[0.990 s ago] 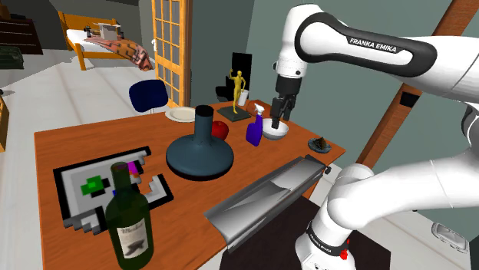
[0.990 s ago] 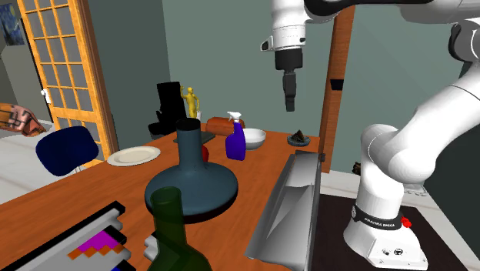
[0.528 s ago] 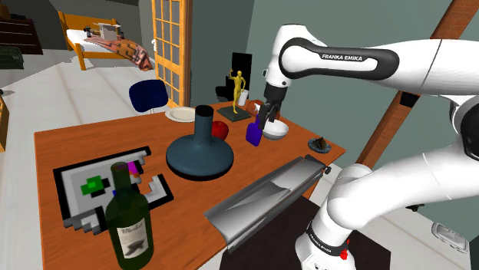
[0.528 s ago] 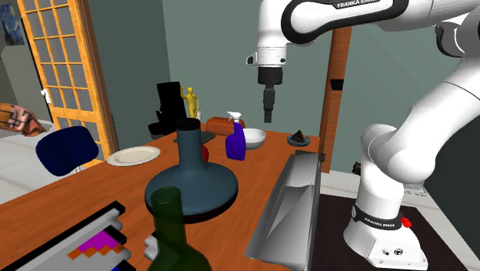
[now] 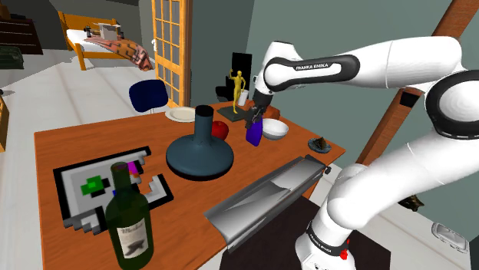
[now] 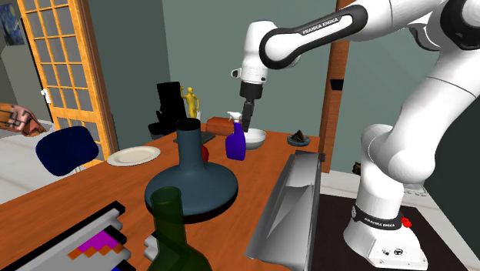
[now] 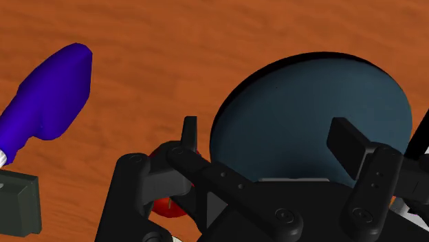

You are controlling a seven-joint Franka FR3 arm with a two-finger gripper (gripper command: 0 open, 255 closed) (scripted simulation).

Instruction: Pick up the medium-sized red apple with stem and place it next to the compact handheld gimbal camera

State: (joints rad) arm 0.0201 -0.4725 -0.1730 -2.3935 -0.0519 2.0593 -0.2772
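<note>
The red apple sits on the wooden table, right behind the dark blue vase. From the second exterior view the vase hides most of the apple. In the wrist view a sliver of the apple shows under the hand. My gripper hangs open just above the purple spray bottle, a short way from the apple. Its fingers stand apart with nothing between them, well to the side of the vase. A small dark object lies near the table's corner; I cannot tell what it is.
A white bowl stands beside the spray bottle. Behind them are a yellow figurine on a dark base and a white plate. A grey metal tray, a green wine bottle and a blocky white tray occupy the near side.
The arm has swung toward the shoulder view's left and lowered, taking the gripper from above the white bowl to just over the spray bottle. Nothing on the table has moved.
</note>
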